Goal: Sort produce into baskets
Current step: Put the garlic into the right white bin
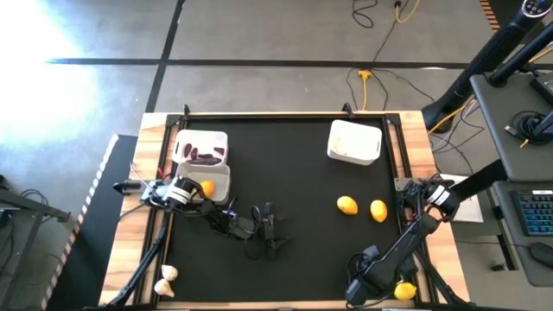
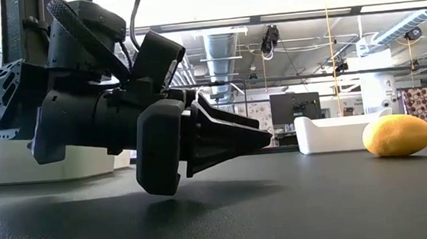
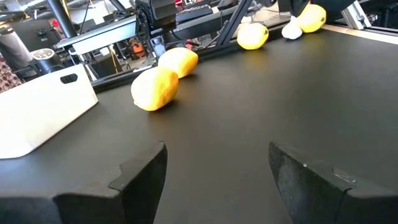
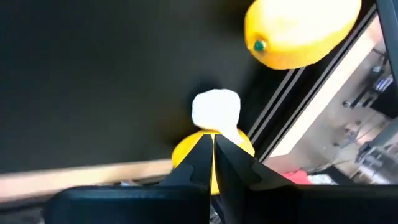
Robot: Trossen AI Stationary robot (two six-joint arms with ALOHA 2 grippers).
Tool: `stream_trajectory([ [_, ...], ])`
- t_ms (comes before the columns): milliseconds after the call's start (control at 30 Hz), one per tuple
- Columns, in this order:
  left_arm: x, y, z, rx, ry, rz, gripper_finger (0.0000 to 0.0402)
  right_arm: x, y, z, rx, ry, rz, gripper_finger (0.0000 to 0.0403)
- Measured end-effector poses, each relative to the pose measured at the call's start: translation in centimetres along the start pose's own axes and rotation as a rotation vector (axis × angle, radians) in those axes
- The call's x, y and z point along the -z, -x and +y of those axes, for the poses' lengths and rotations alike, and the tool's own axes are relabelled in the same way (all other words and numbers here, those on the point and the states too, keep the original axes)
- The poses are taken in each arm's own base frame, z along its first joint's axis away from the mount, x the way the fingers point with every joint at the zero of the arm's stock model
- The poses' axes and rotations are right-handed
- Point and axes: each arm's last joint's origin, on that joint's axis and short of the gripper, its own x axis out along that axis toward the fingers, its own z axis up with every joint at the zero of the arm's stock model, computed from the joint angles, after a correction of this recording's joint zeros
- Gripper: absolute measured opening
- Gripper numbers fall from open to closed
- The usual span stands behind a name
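My right gripper (image 4: 213,152) is shut with nothing between its fingers, at the table's near right corner (image 1: 384,290). Under its tips lie a lemon (image 4: 184,152) and a white garlic bulb (image 4: 216,111), with a second lemon (image 4: 301,31) beside the rail. My left gripper (image 3: 217,168) stands open and low over the mat near the table's middle (image 1: 270,226), pointing level toward two lemons (image 1: 346,205) (image 1: 378,210). At the far left, one basket (image 1: 200,136) holds purple pieces and one (image 1: 220,173) holds a lemon. A third basket (image 1: 354,141) stands at the far right.
Garlic bulbs (image 1: 167,275) lie on the mat at the near left corner. A metal rail (image 4: 280,106) and the wooden edge (image 4: 74,177) border the mat close to my right gripper. Bare black mat (image 1: 302,173) lies between the baskets.
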Motion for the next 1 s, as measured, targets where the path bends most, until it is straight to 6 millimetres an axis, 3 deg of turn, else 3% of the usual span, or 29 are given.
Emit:
stream_trajectory([
  [200,0.0,0.0,0.0,0.0,0.0,0.0,0.0262,0.0,-0.1,-0.4,0.031,0.012,-0.009,0.0037],
  [500,0.0,0.0,0.0,0.0,0.001,-0.001,0.0262,-0.8,-1.4,-0.6,0.08,0.061,0.033,0.0169],
  [667,0.0,0.0,0.0,0.0,0.001,-0.001,0.0262,-0.9,-2.1,0.0,0.04,0.093,0.103,0.0221],
  [833,0.0,0.0,0.0,0.0,0.001,-0.002,0.0262,-1.7,-3.4,0.1,0.025,0.107,0.107,0.0241],
  [1000,0.0,0.0,0.0,0.0,0.001,-0.002,0.0262,-2.8,-4.7,-0.5,0.069,0.127,0.104,0.023],
])
